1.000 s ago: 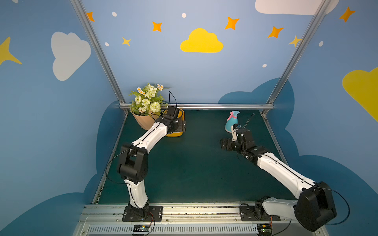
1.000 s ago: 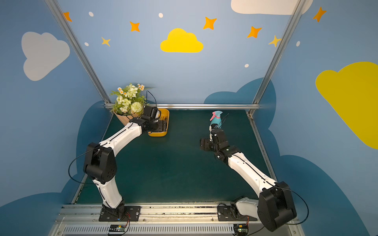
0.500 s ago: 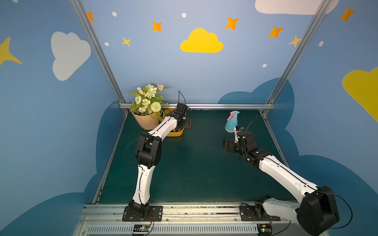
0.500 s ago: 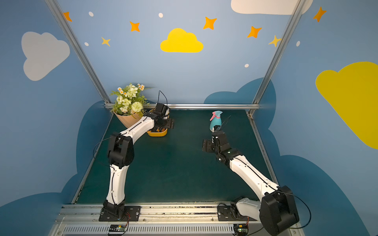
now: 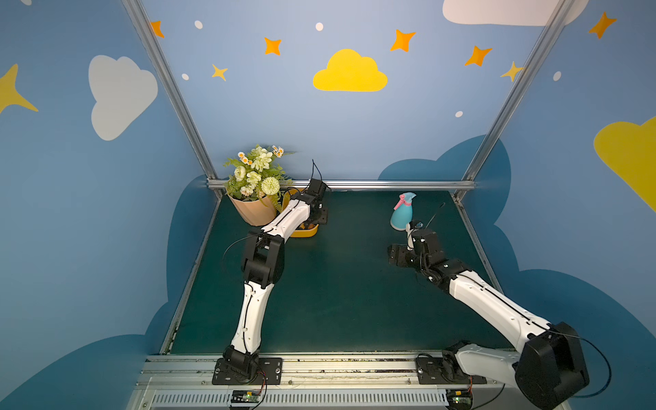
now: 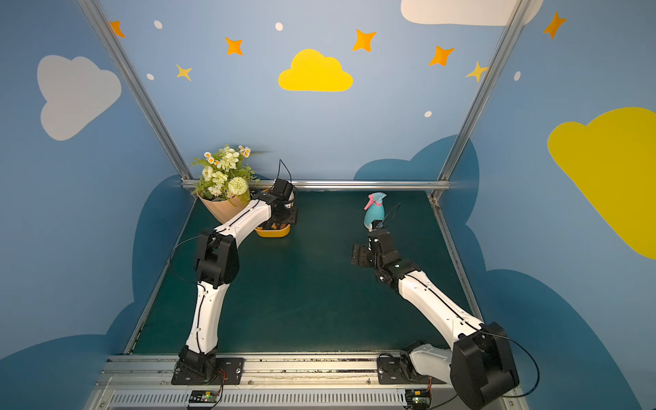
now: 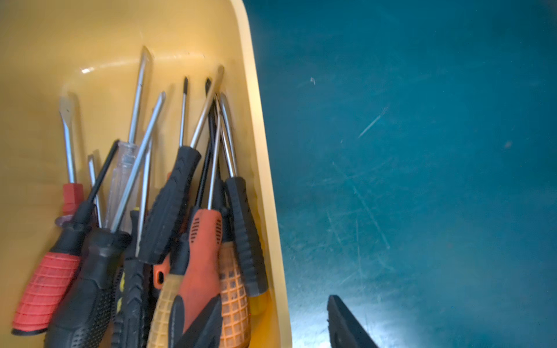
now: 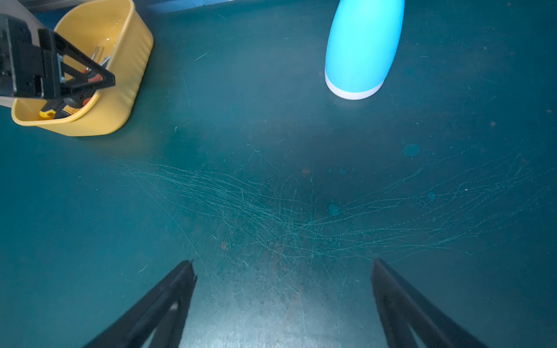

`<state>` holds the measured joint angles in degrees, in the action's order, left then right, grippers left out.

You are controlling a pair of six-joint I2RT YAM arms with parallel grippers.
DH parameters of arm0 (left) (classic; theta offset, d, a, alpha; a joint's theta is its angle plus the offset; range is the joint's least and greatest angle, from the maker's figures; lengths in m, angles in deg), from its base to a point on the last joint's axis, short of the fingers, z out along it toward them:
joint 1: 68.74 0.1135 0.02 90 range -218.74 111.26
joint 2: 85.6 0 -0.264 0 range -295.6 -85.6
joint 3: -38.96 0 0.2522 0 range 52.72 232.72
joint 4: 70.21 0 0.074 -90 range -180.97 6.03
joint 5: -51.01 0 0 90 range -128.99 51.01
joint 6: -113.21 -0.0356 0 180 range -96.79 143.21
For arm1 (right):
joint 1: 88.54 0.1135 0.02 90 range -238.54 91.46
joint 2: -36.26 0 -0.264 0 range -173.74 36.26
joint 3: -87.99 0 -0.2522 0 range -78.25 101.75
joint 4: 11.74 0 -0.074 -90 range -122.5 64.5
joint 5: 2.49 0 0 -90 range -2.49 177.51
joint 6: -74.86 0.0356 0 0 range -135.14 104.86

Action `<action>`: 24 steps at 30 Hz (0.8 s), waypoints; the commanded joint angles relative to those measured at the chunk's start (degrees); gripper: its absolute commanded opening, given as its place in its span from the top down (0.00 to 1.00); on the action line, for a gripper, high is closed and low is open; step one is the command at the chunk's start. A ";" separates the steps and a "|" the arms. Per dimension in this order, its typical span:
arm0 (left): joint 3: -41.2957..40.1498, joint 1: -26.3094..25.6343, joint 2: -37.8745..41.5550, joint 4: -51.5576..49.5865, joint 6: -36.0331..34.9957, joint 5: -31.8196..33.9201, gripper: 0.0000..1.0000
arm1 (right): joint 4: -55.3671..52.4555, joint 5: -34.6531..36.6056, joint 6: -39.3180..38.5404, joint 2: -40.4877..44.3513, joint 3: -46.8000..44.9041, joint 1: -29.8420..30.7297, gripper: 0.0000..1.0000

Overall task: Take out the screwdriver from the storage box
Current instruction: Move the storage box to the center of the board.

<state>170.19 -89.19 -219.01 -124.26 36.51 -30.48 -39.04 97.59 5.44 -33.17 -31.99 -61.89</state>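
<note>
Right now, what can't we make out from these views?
- Storage box interior: in both top views, hidden under the left arm.
- Left gripper: the left wrist view's edge cuts off its fingers; whether the inner one touches anything is unclear.
- Screwdrivers: handle ends cut off by that same edge.
- Spray bottle: top cut off in the right wrist view.

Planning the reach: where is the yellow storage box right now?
In both top views the storage box sits at the far left of the table, right next to the peach flowerpot and beneath the left gripper.
</note>
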 commanded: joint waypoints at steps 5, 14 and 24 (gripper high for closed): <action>-3.72 -1.02 -0.27 -1.17 0.07 -3.38 0.52 | -1.30 0.39 0.73 2.46 -1.16 -0.38 0.06; -5.79 -2.12 0.62 -1.81 2.09 -3.99 0.82 | -1.34 -0.15 1.57 2.46 -1.51 -0.42 0.06; -11.02 -3.96 3.53 -1.72 6.37 -3.94 0.98 | -2.36 -0.69 1.55 2.69 -1.66 -0.43 0.06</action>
<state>161.74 -91.55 -216.49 -121.59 38.76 -31.02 -39.79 97.09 6.75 -31.73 -32.95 -62.09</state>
